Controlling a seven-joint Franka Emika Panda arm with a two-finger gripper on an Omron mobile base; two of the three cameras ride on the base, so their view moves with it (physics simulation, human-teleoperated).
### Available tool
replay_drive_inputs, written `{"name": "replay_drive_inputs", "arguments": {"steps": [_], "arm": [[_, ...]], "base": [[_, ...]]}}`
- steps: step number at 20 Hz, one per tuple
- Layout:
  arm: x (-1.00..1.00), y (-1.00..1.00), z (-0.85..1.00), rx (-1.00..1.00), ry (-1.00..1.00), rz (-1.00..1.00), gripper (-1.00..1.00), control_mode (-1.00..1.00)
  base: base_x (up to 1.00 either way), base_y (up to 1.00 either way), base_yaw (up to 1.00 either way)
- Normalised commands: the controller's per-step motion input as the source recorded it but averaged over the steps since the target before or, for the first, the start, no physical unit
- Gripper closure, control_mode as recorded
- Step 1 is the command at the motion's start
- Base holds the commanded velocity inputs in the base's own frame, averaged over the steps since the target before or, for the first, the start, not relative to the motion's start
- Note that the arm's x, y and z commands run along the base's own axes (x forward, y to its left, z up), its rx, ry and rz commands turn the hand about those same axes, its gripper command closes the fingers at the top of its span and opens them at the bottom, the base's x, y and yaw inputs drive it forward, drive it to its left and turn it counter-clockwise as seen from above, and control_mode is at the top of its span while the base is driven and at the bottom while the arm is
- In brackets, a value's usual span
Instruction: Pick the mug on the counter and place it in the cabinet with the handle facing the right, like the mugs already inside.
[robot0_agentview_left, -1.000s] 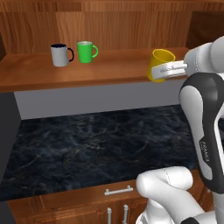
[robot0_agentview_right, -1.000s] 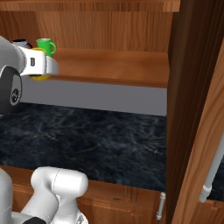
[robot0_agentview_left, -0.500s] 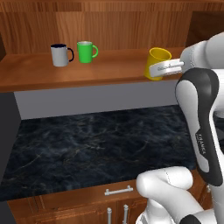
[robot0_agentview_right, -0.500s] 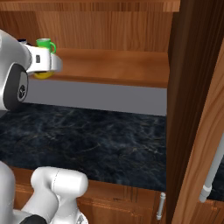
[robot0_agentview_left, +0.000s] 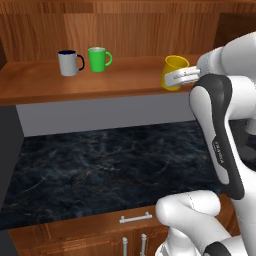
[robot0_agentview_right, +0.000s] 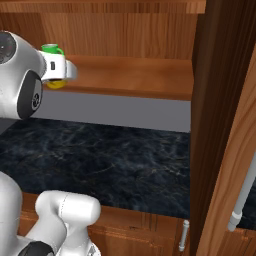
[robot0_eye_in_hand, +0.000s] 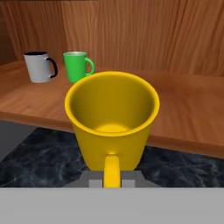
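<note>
Mug (robot0_agentview_left: 174, 70) yellow, held in claw (robot0_agentview_left: 181, 77) clamped on handle (robot0_eye_in_hand: 111, 171), at front edge of cabinet (robot0_agentview_left: 125, 82) shelf, above black surface (robot0_agentview_left: 100, 165). Hand view showed mug's hollow and handle toward camera; left base view showed its outside wall. Beyond claw, grey mug (robot0_eye_in_hand: 39, 66) and green mug (robot0_eye_in_hand: 77, 66) stood well apart from it, with bare shelf between. Right base view: mug mostly hidden behind arm, fingertips hard to make out.

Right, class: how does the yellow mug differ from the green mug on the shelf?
The yellow mug is held in the pincer at the shelf's front edge, tilted; the green mug stands upright on the shelf. The yellow mug's handle faces the hand camera; the green mug's points right. Both are plain, single-handled mugs.
</note>
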Motion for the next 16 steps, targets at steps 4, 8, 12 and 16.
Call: {"name": "replay_drive_inputs", "arguments": {"steps": [4,8,12,16], "arm": [[0.28,0.00,-0.11,-0.01,0.00,0.00,1.00,-1.00],[0.27,0.00,-0.05,-0.01,0.00,0.00,1.00,-1.00],[0.34,-0.01,-0.08,0.00,0.00,0.02,1.00,-1.00],[0.32,0.00,-0.09,0.00,0.00,0.04,1.00,-1.00]], "base": [[0.00,0.00,0.00],[0.00,0.00,0.00],[0.00,0.00,0.00],[0.00,0.00,0.00]]}}
